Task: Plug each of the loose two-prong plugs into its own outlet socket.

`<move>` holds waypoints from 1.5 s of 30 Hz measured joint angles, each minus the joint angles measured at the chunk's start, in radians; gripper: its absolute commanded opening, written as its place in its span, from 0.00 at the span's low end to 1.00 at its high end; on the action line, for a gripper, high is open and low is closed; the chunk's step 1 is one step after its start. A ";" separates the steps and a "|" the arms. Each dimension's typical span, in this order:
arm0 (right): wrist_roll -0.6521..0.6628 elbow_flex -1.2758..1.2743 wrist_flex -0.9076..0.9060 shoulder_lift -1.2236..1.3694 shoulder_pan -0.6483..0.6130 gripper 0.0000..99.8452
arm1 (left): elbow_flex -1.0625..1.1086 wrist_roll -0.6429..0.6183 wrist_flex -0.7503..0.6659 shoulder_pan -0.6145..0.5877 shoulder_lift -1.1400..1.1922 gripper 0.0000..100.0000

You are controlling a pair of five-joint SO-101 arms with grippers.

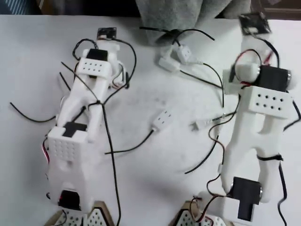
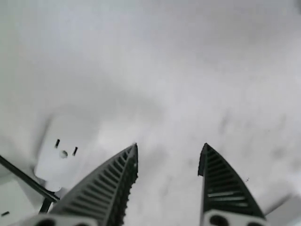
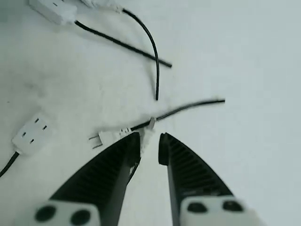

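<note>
My left pincer [image 2: 169, 160] gapes wide and holds nothing; its wrist view shows an outlet face [image 2: 63, 150] just beside one finger. From above, the middle socket [image 1: 163, 119] lies with a two-prong plug [image 1: 200, 124] just right of it, not touching. My right pincer [image 3: 149, 141], barely parted with nothing between, hovers at that plug's cord [image 3: 188, 107].

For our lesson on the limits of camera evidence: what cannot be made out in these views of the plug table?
Left wrist view: the white plastic outlet socket is blurred, one end behind a black cord and the left gripper.
Right wrist view: whether the right gripper touches the white two-prong plug; its fingertip covers the plug's rear.
High view: the two white blocks by the grey cloth are too small to tell socket from plug.
</note>
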State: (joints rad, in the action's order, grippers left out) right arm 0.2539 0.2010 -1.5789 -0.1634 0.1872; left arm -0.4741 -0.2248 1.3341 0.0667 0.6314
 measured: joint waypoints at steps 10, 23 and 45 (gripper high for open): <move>-0.304 -0.400 0.123 0.000 -0.044 0.22 | 0.000 0.002 -0.037 -0.014 0.023 0.22; -0.503 -0.822 0.638 0.000 -0.141 0.22 | 0.000 0.002 -0.087 -0.037 0.063 0.22; -0.292 -0.428 0.440 0.519 0.058 0.11 | 0.000 0.003 -0.100 -0.037 0.063 0.22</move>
State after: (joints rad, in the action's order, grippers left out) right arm -0.0376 -0.2271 -1.1385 0.3552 0.2455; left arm -0.4741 -0.2217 1.2344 0.0299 0.6943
